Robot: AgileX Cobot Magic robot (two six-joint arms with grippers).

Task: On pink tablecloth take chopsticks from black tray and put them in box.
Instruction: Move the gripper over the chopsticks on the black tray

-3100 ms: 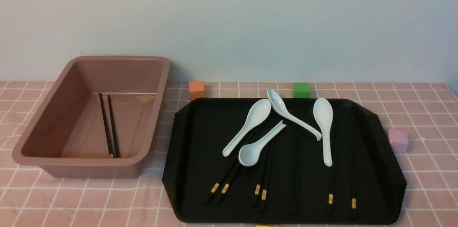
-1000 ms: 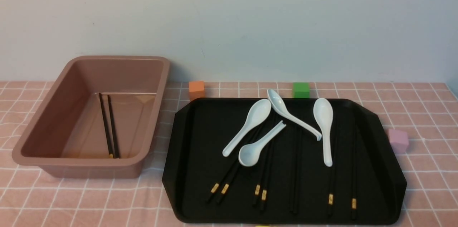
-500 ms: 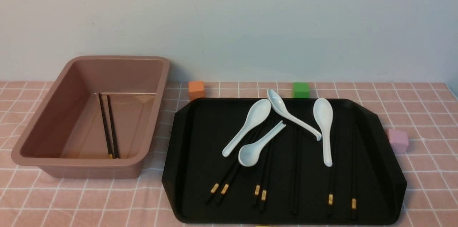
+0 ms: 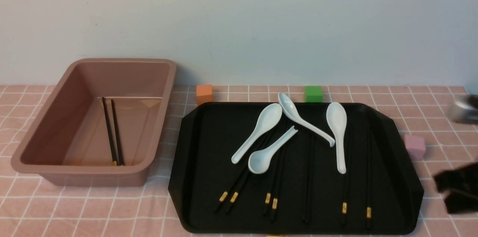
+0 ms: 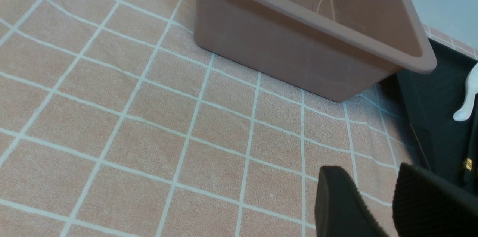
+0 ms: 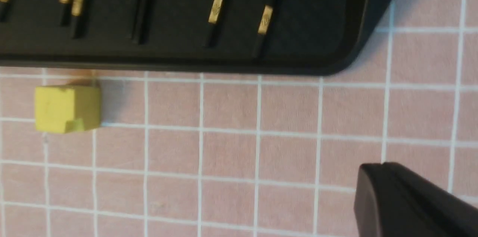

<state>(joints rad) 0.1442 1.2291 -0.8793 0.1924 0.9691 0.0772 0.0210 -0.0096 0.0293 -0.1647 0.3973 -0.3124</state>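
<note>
Since half a second ago, the right gripper [image 4: 456,190] has come into the front view at its right edge. It is a blurred black shape over the pink tablecloth [image 4: 93,211], just beside the near right corner of the black tray [image 4: 201,147]. The blur hides whether its jaws are apart or together. Several chopsticks [image 4: 274,203] lie lengthwise on the tray with their gold bands toward the near rim, some of them under four pale spoons [image 4: 338,132]. Two more lie side by side on the floor of the box [image 4: 74,175], which stands left of the tray. An orange cube [image 4: 204,93] and a green cube [image 4: 313,93] sit behind the tray, and a pink cube [image 4: 415,146] sits to its right.

From the left wrist, the left gripper [image 5: 368,172] hangs over the cloth near the box's corner and the tray's edge. Its jaws are apart and hold nothing, with cloth showing between them.

From the right wrist, both black fingers show, closed together over bare cloth. The banded chopstick ends lie inside the tray's near rim. A yellow cube [image 6: 67,108] rests on the surface just beside that rim.
</note>
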